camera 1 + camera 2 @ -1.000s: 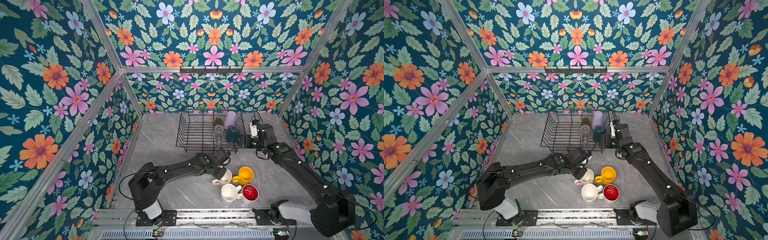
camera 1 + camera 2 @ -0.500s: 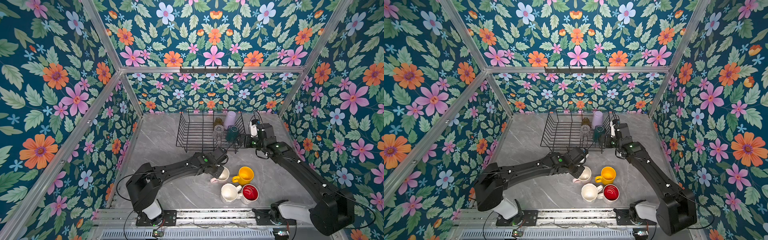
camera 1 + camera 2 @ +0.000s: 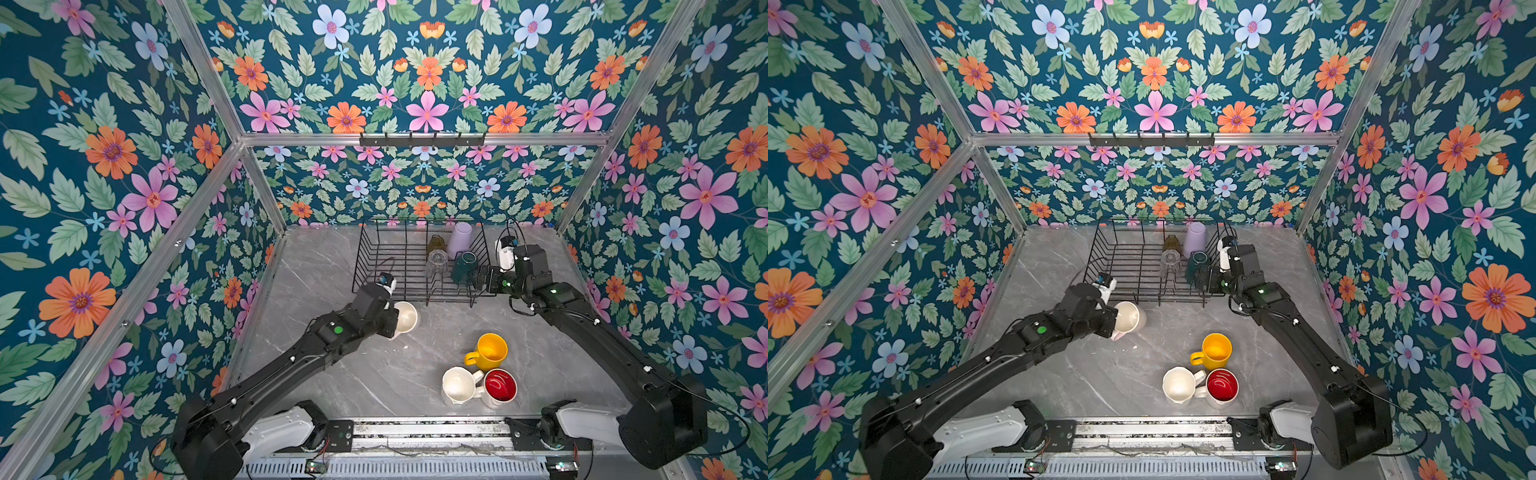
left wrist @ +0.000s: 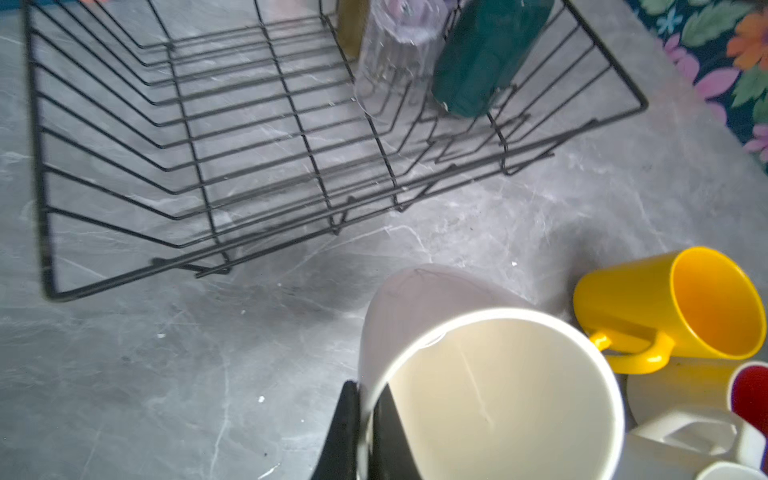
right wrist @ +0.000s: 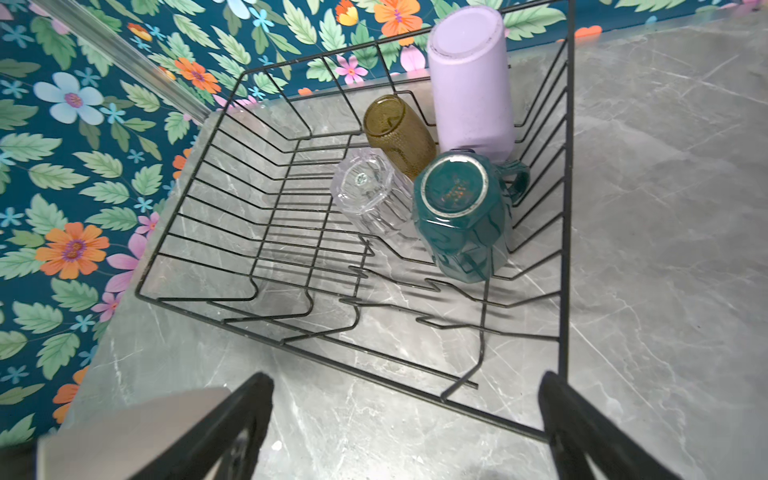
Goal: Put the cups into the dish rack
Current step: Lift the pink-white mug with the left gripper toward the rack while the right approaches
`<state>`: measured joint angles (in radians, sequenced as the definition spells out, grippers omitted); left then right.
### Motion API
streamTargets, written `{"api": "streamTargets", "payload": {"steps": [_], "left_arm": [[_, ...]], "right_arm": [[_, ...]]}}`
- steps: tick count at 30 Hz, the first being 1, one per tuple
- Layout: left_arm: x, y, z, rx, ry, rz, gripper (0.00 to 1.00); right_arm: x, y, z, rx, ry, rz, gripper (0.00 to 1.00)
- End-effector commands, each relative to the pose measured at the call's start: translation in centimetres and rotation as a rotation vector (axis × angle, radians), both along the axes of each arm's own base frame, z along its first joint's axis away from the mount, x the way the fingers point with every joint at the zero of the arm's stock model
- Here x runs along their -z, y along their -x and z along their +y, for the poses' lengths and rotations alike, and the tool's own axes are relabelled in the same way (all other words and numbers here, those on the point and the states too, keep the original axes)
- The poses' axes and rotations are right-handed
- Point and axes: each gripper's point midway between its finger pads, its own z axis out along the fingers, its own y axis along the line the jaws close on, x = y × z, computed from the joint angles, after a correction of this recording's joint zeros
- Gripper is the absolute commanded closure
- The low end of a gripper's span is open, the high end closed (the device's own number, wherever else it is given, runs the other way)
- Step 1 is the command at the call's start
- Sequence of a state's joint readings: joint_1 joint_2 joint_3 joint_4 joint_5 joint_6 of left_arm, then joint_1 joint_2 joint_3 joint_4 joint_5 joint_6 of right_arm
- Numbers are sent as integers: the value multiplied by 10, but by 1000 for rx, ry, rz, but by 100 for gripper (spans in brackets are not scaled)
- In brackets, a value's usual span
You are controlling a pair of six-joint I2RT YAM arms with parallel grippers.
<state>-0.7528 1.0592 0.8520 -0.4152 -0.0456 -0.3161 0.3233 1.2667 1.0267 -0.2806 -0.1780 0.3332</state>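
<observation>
The pale pink ceramic mug (image 3: 406, 318), clamped at its rim by the left hand (image 4: 365, 419) just before the black wire dish rack (image 3: 386, 266), is to be raised over the near rail and inverted into the bare left half; the right hand (image 5: 403, 386) stands with jaws apart.

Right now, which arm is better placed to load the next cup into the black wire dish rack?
Left. The left gripper is shut on the rim of the pale pink mug, held in front of the black wire dish rack. The right gripper is open and empty beside the rack.
</observation>
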Motion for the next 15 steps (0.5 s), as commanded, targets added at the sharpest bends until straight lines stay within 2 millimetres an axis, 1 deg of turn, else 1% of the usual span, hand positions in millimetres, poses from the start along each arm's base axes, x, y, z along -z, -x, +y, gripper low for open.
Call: {"api": "streamTargets", "payload": {"steps": [1, 3, 7, 11, 15], "left_arm": [[-35, -11, -1, 8, 158, -94, 100], [-45, -16, 6, 4, 229, -114, 100], [-62, -21, 12, 32, 386, -125, 100], [-81, -24, 12, 99, 558, -131, 100], [-98, -22, 9, 188, 700, -143, 100]], "right_arm": [[-16, -1, 13, -54, -64, -43, 1], [-23, 2, 21, -96, -99, -57, 1], [-35, 8, 36, -177, -165, -74, 2], [-50, 18, 51, -271, -242, -99, 2], [-68, 33, 70, -411, -347, -135, 2]]}}
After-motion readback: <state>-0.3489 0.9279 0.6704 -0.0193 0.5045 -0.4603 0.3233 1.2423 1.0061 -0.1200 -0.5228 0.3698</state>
